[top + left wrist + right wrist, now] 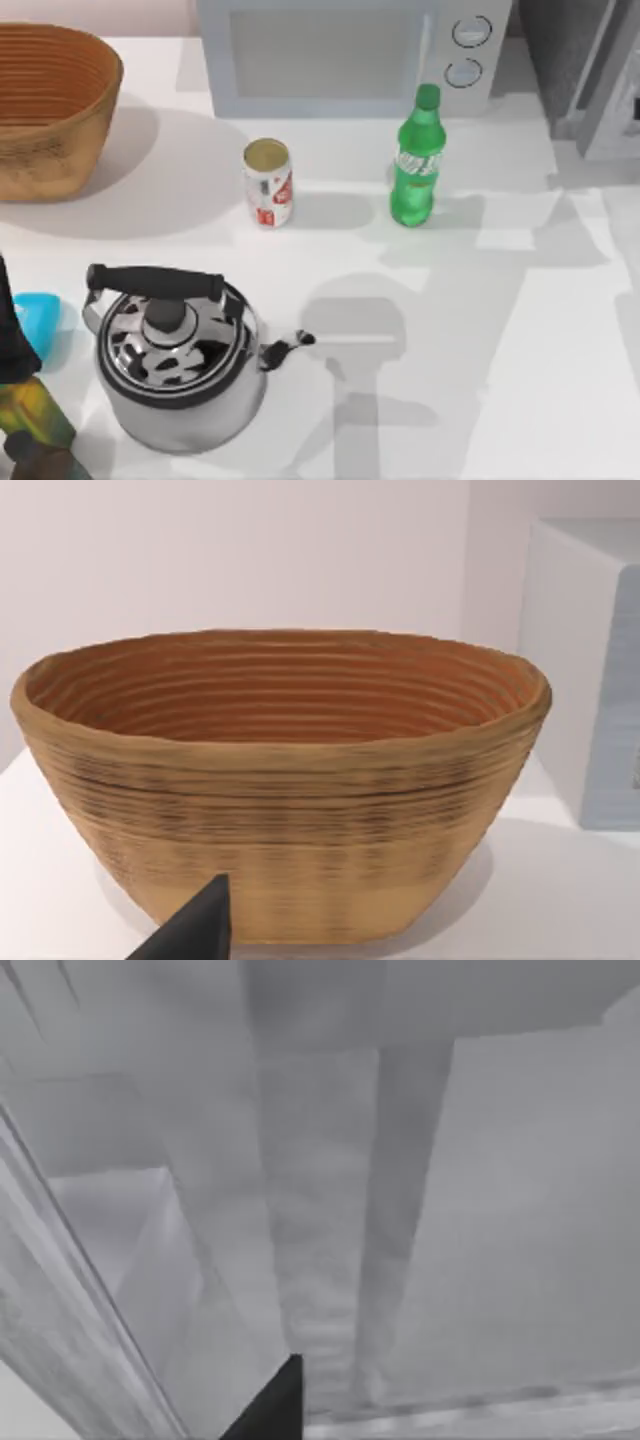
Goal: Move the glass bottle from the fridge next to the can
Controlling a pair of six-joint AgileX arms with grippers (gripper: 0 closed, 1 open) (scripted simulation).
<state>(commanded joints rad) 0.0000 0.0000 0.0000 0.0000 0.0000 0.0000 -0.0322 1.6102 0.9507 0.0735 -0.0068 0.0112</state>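
Already the glass bottle [416, 160] stands upright on the white table [520, 330] right of the can [268, 183], likely rigid, slick and breakable, best pinched mid-body; neither gripper's finger state can be told.

The green glass bottle [416, 160] stands upright right of the white-and-red can [268, 182], microwave [590, 70] behind.

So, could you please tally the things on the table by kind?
Bottles: 2, the glass bottle and a dark olive one
Cans: 1, the can
Kettles: 1
Baskets: 1
Microwaves: 1
Blue object: 1
Total: 7
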